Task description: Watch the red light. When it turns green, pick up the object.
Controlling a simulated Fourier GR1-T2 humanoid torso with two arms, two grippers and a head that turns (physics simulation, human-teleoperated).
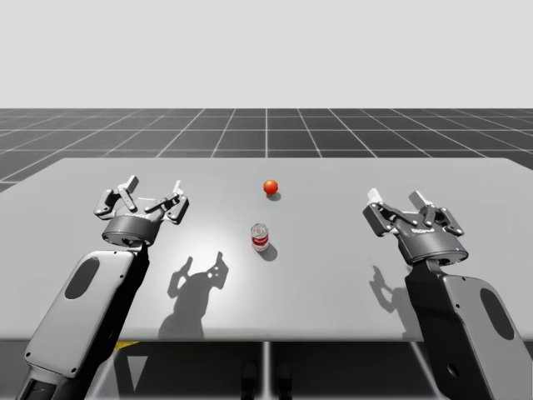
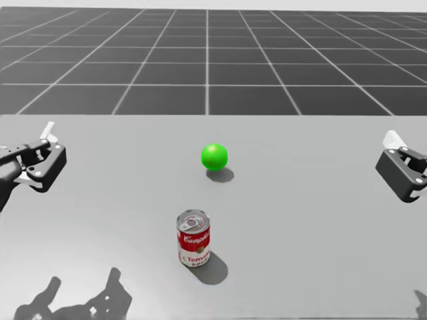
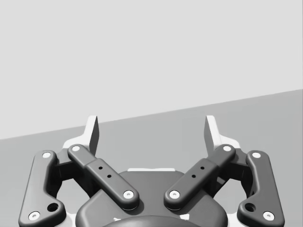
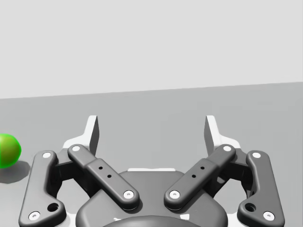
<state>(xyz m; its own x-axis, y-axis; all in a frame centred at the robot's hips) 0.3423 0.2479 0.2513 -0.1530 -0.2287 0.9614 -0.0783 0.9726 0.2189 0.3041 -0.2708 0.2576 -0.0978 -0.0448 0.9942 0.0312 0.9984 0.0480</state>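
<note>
A small red-and-white can stands upright near the middle of the grey table. Just beyond it rests the light ball, which looks red-orange in the high view but green in the head view and in the right wrist view. My left gripper hovers open over the table's left side, well away from the can. Over the right side, my right gripper is open too, the ball off to its side. Neither holds anything.
The table's far edge lies behind the ball, with a dark gridded floor beyond. Shadows of both grippers fall on the tabletop near its front edge.
</note>
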